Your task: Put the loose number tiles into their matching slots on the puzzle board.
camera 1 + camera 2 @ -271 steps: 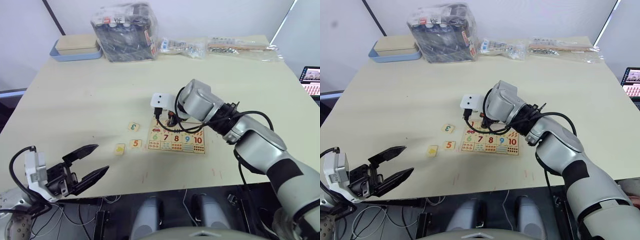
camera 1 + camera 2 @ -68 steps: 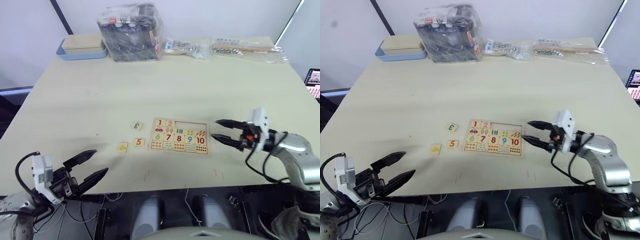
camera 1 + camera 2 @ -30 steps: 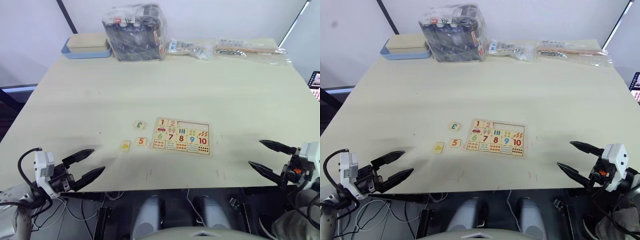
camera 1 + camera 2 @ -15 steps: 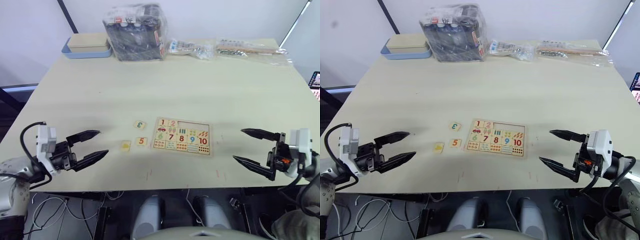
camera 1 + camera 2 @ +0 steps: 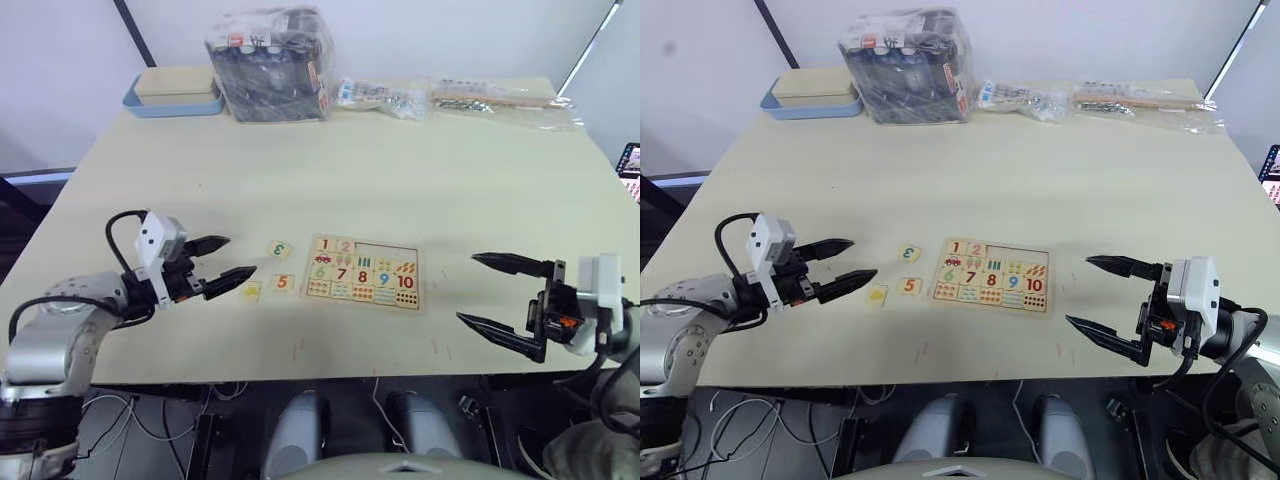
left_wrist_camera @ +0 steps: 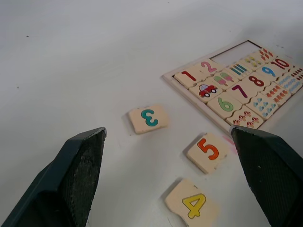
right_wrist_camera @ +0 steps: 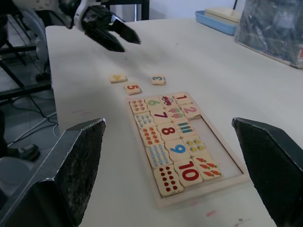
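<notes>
Here the left gripper [image 5: 228,257] is held spread above the surface [image 5: 420,160], empty, just beside three loose tiles: the 3 tile [image 6: 148,118], the 5 tile [image 6: 209,151] and the 4 tile [image 6: 192,205]. The right gripper [image 5: 500,294] is likewise spread, well apart from the puzzle board [image 5: 364,272], whose top row is filled at 1 and 2, with the remaining slots [image 7: 219,143] bare.

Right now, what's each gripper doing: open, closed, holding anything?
Left gripper: open, empty, near the loose number tiles.
Right gripper: open, empty, right of the puzzle board.
</notes>
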